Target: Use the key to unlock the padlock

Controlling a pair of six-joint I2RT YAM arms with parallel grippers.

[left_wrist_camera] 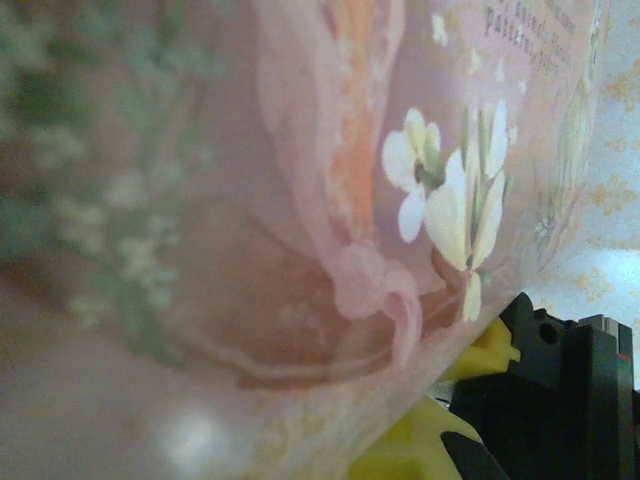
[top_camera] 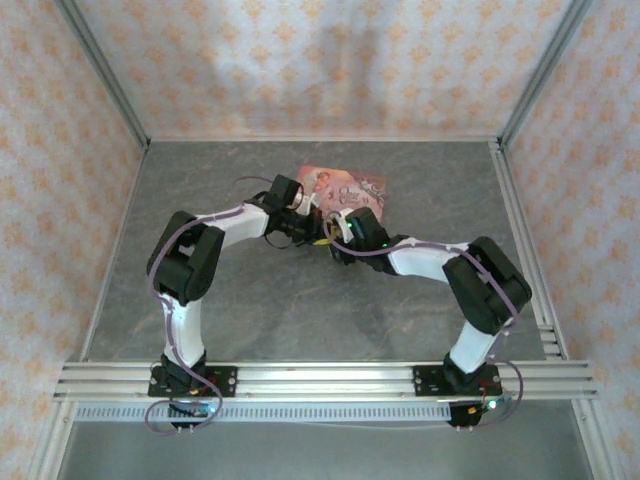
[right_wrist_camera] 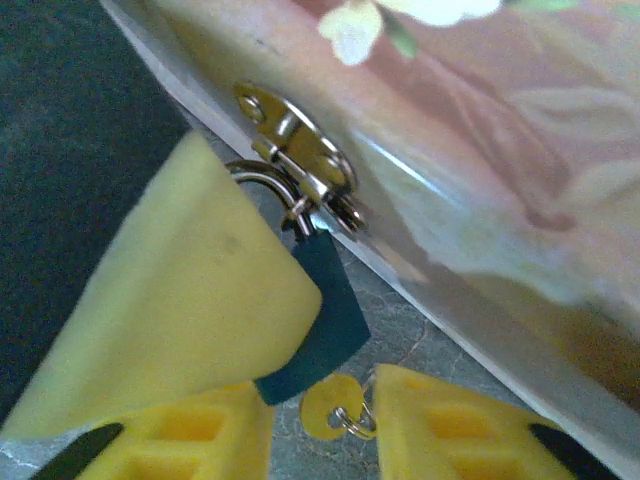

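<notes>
The right gripper (right_wrist_camera: 322,425) had its yellow fingers (right_wrist_camera: 200,320) spread, with a visible gap between them. In that gap sat the round gold-coloured head of the key (right_wrist_camera: 328,405), a small ring hanging from it, close against the right-hand finger. The key head lay just below the lower end of the padlock (right_wrist_camera: 325,310), a small blue body tilted on its corner; a finger of the left gripper covered part of it. The padlock's thin metal shackle (right_wrist_camera: 250,175) passed through the shiny hasp (right_wrist_camera: 300,150) on the side of the pink picture-lidded tin box (right_wrist_camera: 480,200).

From above, the left gripper (top_camera: 303,217) met the near edge of the tin, facing the right gripper. Its fingers were pressed together; whether they pinched anything could not be made out. The tin rested on the grey mottled table (top_camera: 300,310), towards the far middle.
</notes>
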